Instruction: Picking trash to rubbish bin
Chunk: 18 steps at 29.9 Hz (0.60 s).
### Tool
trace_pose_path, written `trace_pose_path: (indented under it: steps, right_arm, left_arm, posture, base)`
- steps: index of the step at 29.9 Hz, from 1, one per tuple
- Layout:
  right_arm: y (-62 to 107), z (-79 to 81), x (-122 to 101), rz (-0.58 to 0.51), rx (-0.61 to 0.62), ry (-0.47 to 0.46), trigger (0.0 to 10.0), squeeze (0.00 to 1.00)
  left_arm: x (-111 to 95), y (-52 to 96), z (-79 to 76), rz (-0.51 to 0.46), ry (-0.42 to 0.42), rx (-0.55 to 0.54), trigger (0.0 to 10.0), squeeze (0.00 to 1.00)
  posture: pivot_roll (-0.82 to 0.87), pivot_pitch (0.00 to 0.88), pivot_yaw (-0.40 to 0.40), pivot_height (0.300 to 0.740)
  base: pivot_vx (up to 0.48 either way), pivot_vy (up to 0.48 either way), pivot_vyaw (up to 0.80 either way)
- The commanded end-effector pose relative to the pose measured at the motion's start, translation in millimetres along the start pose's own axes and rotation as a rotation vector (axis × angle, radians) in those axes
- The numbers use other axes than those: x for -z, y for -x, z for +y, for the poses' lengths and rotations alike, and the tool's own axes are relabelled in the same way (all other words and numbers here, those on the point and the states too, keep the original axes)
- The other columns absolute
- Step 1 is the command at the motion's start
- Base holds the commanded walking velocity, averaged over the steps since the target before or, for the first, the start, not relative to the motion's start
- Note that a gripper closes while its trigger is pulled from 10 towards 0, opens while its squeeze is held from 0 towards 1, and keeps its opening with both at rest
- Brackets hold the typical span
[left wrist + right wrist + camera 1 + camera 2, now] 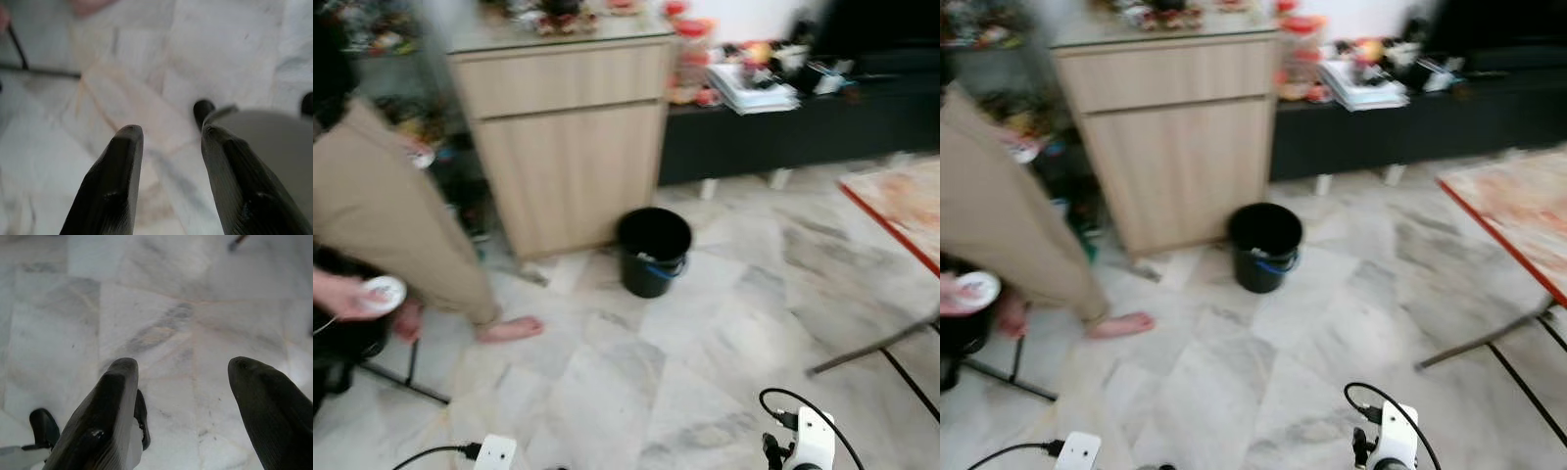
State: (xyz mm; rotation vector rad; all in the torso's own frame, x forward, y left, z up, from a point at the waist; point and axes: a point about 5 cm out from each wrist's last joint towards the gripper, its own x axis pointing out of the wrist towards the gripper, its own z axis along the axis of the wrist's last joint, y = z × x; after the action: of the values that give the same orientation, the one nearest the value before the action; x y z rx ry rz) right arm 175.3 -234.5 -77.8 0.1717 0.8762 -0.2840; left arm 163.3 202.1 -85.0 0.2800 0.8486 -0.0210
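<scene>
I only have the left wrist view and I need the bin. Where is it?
Observer: The bin stands ahead on the floor, beside the wooden cabinet.
Operator: Is anyone near it?
Observer: Yes, a person's bare foot is on the floor to the bin's left.

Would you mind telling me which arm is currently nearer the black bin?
Right, though only slightly. The right arm is low, offset to the right of the black bin; the left arm sits low, further left.
</scene>
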Motion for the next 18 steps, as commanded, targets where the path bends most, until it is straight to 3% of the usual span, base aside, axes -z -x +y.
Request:
trace_pose_path:
  steps: [1,8,18]
  right_arm:
    - [-1.0,2.1,-3.3,-0.007,-0.003,-0.01,10.0,0.0]
    - [-2.1,3.3,-8.8,-0.018,-0.01,-0.004,10.0,0.0]
    - [-2.6,4.0,-11.2,-0.025,-0.013,0.0,10.0,0.0]
  left_arm:
    - [6.6,1.7,-6.6,0.032,-0.015,0.03,10.0,0.0]
    - [0.6,-0.3,-8.8,0.017,-0.01,0.03,10.0,0.0]
    - [8.3,2.5,-12.8,0.038,-0.006,0.036,10.0,0.0]
  posture:
    - [0.06,0.062,-0.037,0.74]
    - [0.07,0.04,-0.044,0.74]
    - [0.07,0.016,-0.05,0.74]
  base:
    - [0.0,0.0,-0.75]
    - [0.0,0.0,-0.75]
    - [0.0,0.0,-0.75]
